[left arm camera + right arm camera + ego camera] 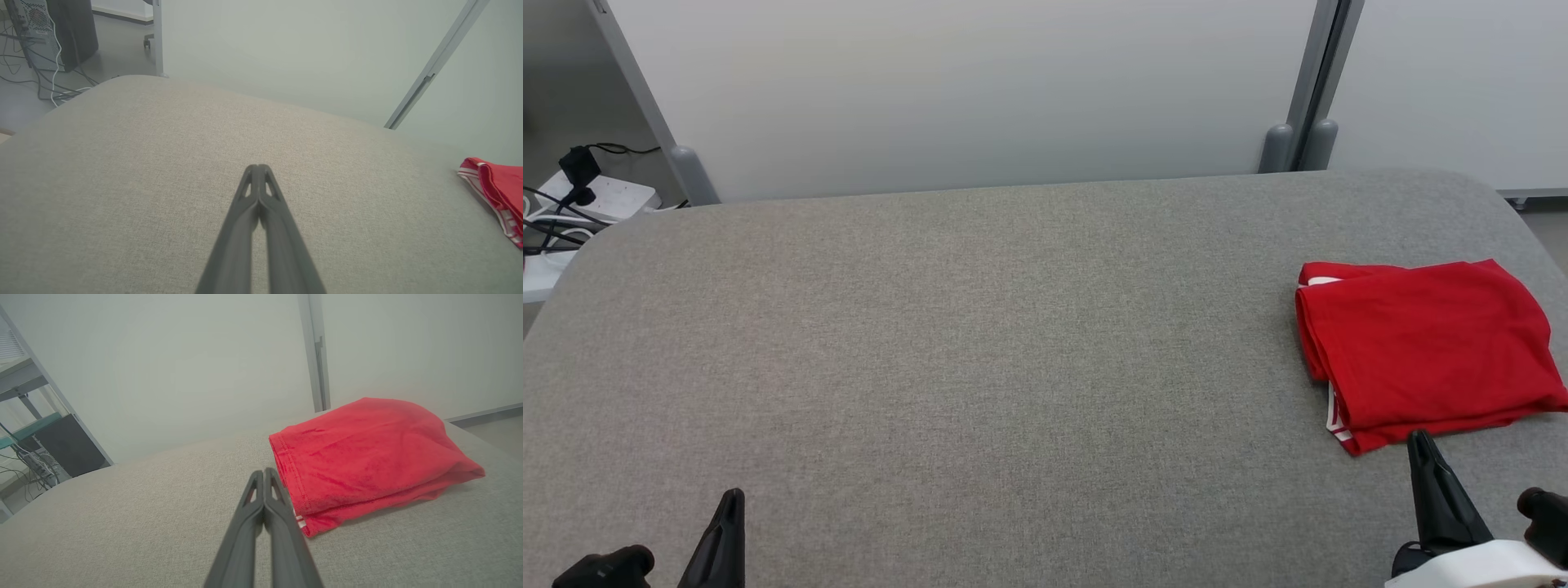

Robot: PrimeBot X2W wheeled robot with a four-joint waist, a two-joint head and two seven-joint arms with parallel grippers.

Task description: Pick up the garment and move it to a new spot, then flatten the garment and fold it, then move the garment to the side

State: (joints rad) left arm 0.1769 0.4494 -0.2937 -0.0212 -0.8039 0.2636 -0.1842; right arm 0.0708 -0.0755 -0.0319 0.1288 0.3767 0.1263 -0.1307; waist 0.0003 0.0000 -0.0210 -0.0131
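No readable text or labels anywhere.

Left gripper [733,495]: low over the near edge of the table [1013,327], toward its left corner. Fingers pressed together along their length, tips meeting, pointing toward the far edge. Nothing between them.

Right gripper [1419,437]: at the near edge, toward the right corner. Fingers likewise closed flush, empty, tips leaning slightly left. Pale right wrist [1478,563] visible behind it.

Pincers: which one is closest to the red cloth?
The right pincer: its tip is just beside the folded red fabric garment; the left pincer is far off.
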